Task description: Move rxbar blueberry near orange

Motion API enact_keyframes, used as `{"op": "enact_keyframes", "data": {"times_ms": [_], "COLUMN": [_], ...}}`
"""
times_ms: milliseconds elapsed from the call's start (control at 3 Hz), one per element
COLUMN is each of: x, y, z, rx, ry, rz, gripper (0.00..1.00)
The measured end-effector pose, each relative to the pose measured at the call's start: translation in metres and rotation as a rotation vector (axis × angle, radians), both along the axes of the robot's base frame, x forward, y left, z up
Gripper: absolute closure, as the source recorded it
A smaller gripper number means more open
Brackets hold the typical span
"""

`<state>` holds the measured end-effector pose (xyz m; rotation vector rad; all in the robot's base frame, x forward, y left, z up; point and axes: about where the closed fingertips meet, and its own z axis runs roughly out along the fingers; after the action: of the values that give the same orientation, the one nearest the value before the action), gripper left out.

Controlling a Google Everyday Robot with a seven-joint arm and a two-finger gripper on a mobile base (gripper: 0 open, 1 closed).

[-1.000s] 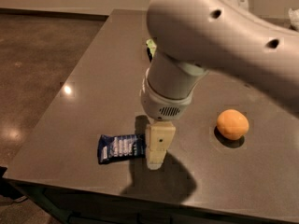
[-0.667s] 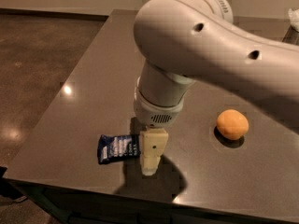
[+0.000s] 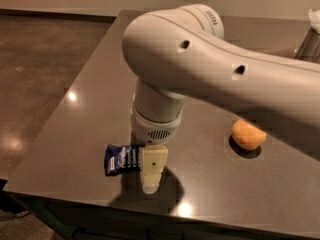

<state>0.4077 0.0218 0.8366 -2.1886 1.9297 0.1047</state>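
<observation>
The rxbar blueberry (image 3: 120, 159), a dark blue wrapper with white lettering, lies flat on the dark table (image 3: 95, 89) near its front left corner. The orange (image 3: 248, 134) sits on the table to the right, well apart from the bar. My gripper (image 3: 151, 180) points straight down from the big white arm (image 3: 200, 64). It hangs at the bar's right end and covers that end. Its tip is down at the table surface.
The table's front edge runs just below the gripper, and its left edge slants away to the back. A brown floor lies beyond to the left. A metallic object with something white on top (image 3: 311, 39) stands at the back right.
The arm has swung left and toward the camera. The gripper has shifted left from beside the bar onto its right end. The bar and the orange have not moved.
</observation>
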Motion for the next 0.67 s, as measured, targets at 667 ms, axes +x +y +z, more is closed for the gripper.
{"op": "enact_keyframes", "data": {"times_ms": [667], "x": [0.0038], "y": [0.0068], "z": [-0.0091], "rx": [-0.032], "ry": [0.03], "rz": [-0.025], "gripper": [0.38]}}
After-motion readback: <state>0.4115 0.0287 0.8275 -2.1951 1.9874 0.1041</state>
